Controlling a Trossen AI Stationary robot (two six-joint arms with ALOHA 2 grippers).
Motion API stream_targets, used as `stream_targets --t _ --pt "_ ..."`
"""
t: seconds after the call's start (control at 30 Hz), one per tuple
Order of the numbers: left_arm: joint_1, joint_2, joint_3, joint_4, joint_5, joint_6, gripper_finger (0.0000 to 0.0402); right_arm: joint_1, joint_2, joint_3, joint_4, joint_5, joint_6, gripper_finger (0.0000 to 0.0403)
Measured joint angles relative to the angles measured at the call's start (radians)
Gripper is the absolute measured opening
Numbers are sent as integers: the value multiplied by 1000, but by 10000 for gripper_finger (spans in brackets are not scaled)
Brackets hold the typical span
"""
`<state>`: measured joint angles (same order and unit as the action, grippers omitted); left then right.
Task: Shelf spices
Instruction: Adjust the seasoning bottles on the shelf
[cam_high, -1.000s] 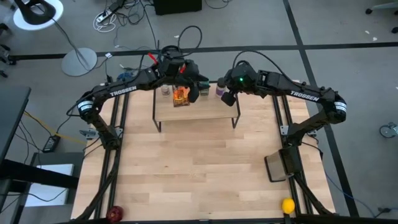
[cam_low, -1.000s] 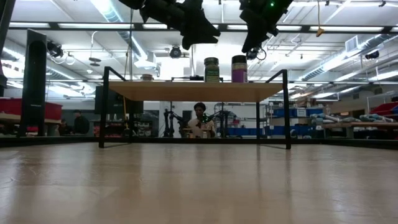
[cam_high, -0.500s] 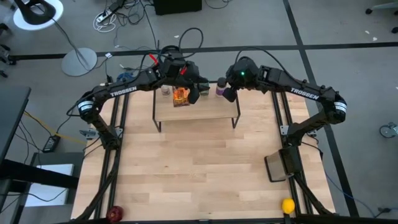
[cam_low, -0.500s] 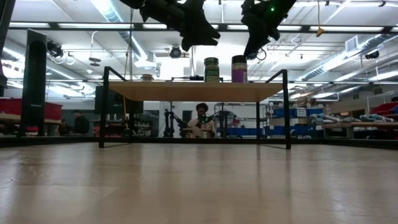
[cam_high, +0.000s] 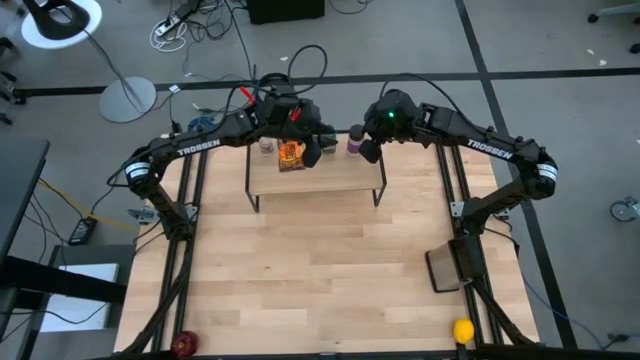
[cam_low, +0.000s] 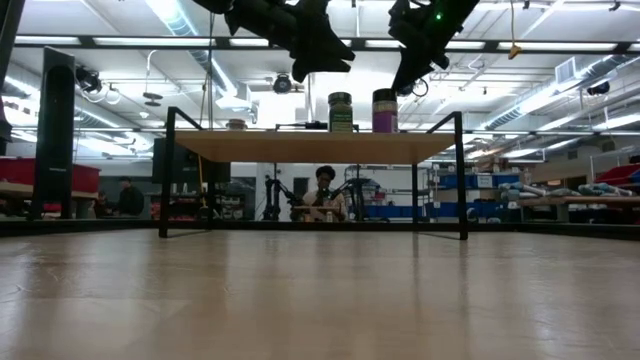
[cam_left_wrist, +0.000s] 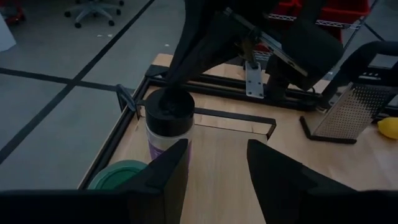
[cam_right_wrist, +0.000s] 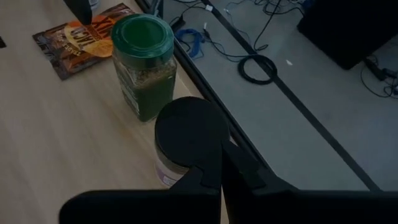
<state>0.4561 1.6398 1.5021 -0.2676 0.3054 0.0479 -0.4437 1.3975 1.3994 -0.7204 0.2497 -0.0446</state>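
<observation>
Right gripper (cam_high: 368, 150) hangs just above the dark-lidded purple-labelled jar (cam_right_wrist: 186, 146), and in its own wrist view the fingers look pressed together with nothing between them, so it reads as clenched and empty, off the jar. Left gripper (cam_left_wrist: 214, 165) hovers over the middle of the shelf (cam_high: 330, 178), fingers spread apart, holding nothing.

Out from there: the purple-labelled jar stands upright at the shelf's far right end, the green-lidded jar (cam_right_wrist: 144, 65) just beside it, the brown-orange packet (cam_right_wrist: 81, 40) lying flat further along the board. A tiny pale-capped jar (cam_high: 266, 145) sits near the far left end.

By my read, the job looks close to finished: all four spices are on the board, and none shows on the tabletop (cam_high: 320, 270) below.

Now the views. The low view confirms both tall jars (cam_low: 340, 111) stand level on the board with both grippers clear above them, which the overhead cannot show. The overhead catches the yellow ball (cam_high: 462, 329) at the table's near edge. The left wrist view picks up a metal grater (cam_left_wrist: 348, 115).
</observation>
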Motion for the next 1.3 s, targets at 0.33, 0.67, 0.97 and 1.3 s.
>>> stream_targets --t 0.33,0.67,0.97,1.3 --pt "0 0 0 0 0 0 168 -17 7 1 7 -38 -1 0" --pt "0 0 0 0 0 -1 168 -22 8 1 12 -41 -17 0" --pt "0 0 0 1 1 -7 168 -31 8 1 16 -68 -25 0" --pt "0 0 0 8 1 -8 168 -31 8 1 22 -91 -44 0"
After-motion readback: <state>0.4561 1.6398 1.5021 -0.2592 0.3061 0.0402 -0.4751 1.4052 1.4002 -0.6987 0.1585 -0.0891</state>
